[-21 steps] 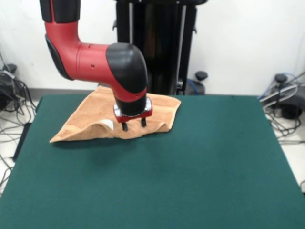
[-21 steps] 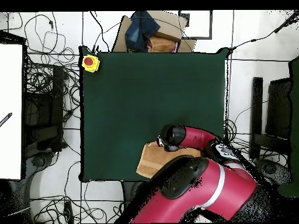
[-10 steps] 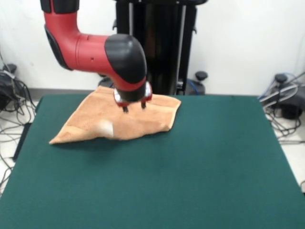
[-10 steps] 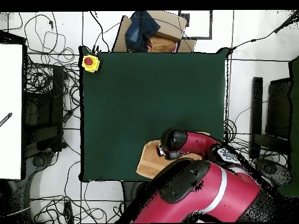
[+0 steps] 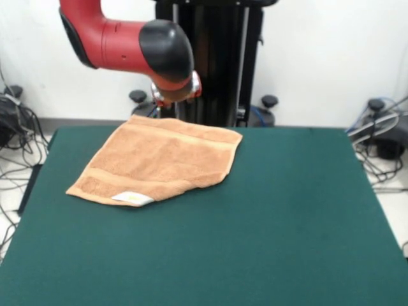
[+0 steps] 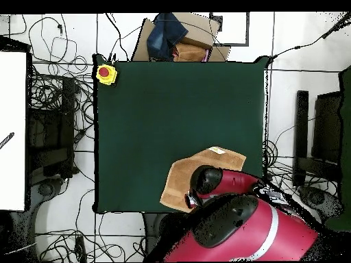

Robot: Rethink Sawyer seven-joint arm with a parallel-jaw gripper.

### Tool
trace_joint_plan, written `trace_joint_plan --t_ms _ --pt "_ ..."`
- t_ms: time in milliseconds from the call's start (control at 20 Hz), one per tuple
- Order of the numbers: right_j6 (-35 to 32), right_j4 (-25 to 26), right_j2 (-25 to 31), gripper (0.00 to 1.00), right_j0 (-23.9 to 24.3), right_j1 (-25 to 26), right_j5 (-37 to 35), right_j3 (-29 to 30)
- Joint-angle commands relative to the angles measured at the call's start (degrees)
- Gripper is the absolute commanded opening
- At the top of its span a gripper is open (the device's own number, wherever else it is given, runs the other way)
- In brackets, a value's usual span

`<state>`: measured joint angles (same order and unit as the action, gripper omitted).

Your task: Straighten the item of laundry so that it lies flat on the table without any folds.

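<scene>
The item of laundry (image 5: 159, 159), a peach-orange towel, lies spread out on the far left part of the table (image 5: 274, 223). Woven bands run near two of its edges, and a small white label (image 5: 132, 198) shows at its near corner. Its near right edge looks slightly wavy. My gripper (image 5: 171, 105) hangs in the air above the towel's far edge, apart from the cloth and holding nothing. In the overhead view the arm covers part of the towel (image 6: 182, 179), with the gripper (image 6: 192, 200) over its edge near the robot's base; the label (image 6: 216, 150) shows at the corner farthest from the base.
A yellow box with a red button (image 6: 105, 73) sits at one table corner. Beyond the table edge stands a cardboard box with dark cloth (image 6: 175, 38). Cables lie on the floor around the table (image 6: 178, 103). The black pedestal (image 5: 210, 57) stands behind the towel.
My gripper rose from the towel's near edge and drew back over its far edge. The raised fold it stood at has dropped, and the towel now lies spread with the label at the near corner.
</scene>
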<state>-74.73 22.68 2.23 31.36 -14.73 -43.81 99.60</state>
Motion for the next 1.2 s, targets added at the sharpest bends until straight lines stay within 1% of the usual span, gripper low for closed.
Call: trace_joint_plan --t_ms 50,100,150,200,250,450,500,600,650,750,850,950,1200 --pt "-15.08 3.93 -0.72 1.0 -0.55 7.09 26.93 -2.8" --pt "-16.01 3.74 -0.34 1.0 -0.42 7.86 30.87 -3.7" --pt "-16.32 2.22 0.61 1.0 0.01 8.32 31.59 -3.83" --pt "-17.45 1.17 0.34 1.0 -0.72 8.25 33.73 -3.85" --pt "-18.51 -0.54 -0.09 1.0 -2.18 8.25 33.87 -4.74" --pt "-21.13 -6.32 -2.4 1.0 -6.71 9.24 42.14 -7.14" --pt "-20.79 -7.91 -2.12 1.0 -6.82 9.47 43.82 -7.05" --pt "-19.63 -10.54 -1.27 1.0 -6.84 9.81 44.67 -7.04" --pt "-18.56 -11.54 0.13 1.0 -5.89 9.95 44.32 -6.75" --pt "-17.56 -13.15 0.38 1.0 -6.09 9.96 46.04 -6.28" --pt "-16.33 -14.03 0.75 1.0 -5.84 9.87 45.93 -6.17" --pt "-14.75 -14.48 2.13 1.0 -4.5 9.06 43.56 -5.45" --pt "-11.4 -14.66 4.31 1.0 -2.02 2.18 34.41 -1.88"
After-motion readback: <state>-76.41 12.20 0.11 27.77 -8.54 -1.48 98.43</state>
